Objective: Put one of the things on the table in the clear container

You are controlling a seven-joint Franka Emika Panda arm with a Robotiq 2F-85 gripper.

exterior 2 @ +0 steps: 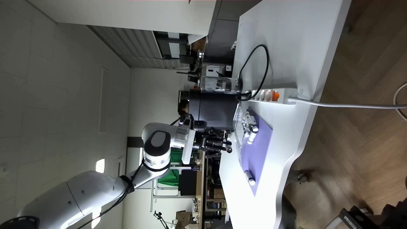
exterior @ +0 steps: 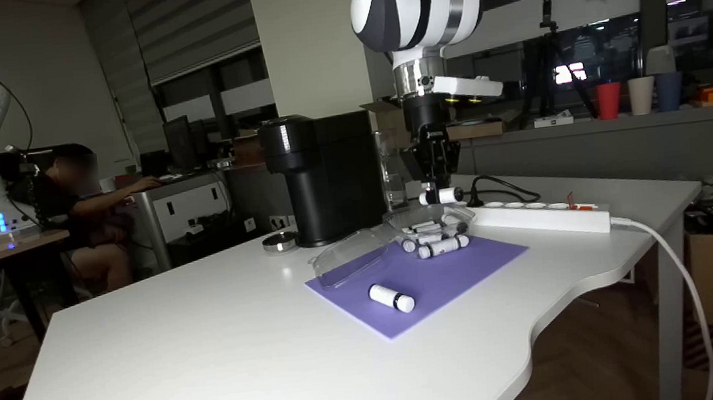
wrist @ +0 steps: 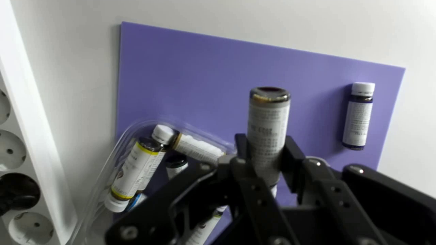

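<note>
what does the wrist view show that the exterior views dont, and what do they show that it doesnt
Only the wrist view: lines of print on the held bottle and yellow bands on one stored bottle inside the clear container.

Only the exterior views: the black boxy appliance, the arm above the claw, and the curving edge of the table.

Shared: the claw shut on the held bottle, the clear container, the purple mat, the lone bottle lying on it, and the white power strip.

there is one held bottle (wrist: 267,126), one lone bottle (wrist: 357,120) and at least five bottles (wrist: 133,173) in one clear container (wrist: 109,168), where the exact number is hidden; one purple mat (wrist: 190,75), one white table (exterior: 215,367), one power strip (exterior: 541,218), one black appliance (exterior: 346,168), three cups (exterior: 642,96), two robot arms (exterior: 442,5).
</note>
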